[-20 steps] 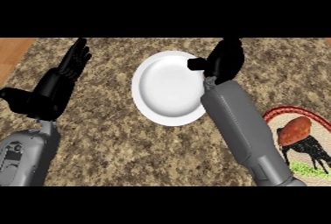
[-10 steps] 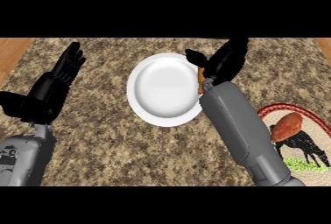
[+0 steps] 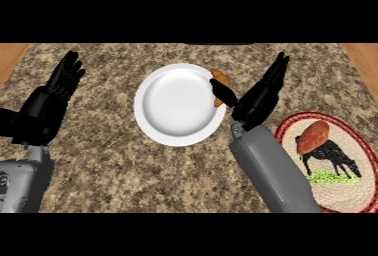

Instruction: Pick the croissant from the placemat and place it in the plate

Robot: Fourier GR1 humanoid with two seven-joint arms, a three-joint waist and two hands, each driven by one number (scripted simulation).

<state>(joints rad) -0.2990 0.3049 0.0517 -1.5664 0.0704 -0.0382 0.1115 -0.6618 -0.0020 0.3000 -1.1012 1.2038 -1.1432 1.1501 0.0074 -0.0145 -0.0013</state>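
**Croissant at the plate's right rim, right hand open beside it**

In the head view we look down on a speckled granite counter (image 3: 111, 165), with strips of wood showing at its far left and far right corners.

A white round plate (image 3: 173, 107) lies near the middle of the counter. The croissant (image 3: 219, 86), golden brown, lies on the plate's upper right rim, partly over the edge toward the counter; we cannot tell how much of it rests inside the plate.

Our right hand (image 3: 258, 97) stands just right of the plate, at the end of a grey forearm that comes up from the lower edge. Its fingers are straight and point up and away, and its thumb (image 3: 224, 93) reaches left, lying across the lower part of the croissant. The fingers are spread open and are not curled round anything; the hand has hold of nothing that we can see.

Our left hand (image 3: 52, 102) shows at the left side of the view, well apart from the plate. Its fingers are straight and point upward, open, holding nothing.

At the lower right lies the placemat (image 3: 354, 150), oval with a red woven border and a dark animal figure on it. A brown rounded item (image 3: 313, 137) lies on the placemat, near its upper left part; we cannot tell what it is.
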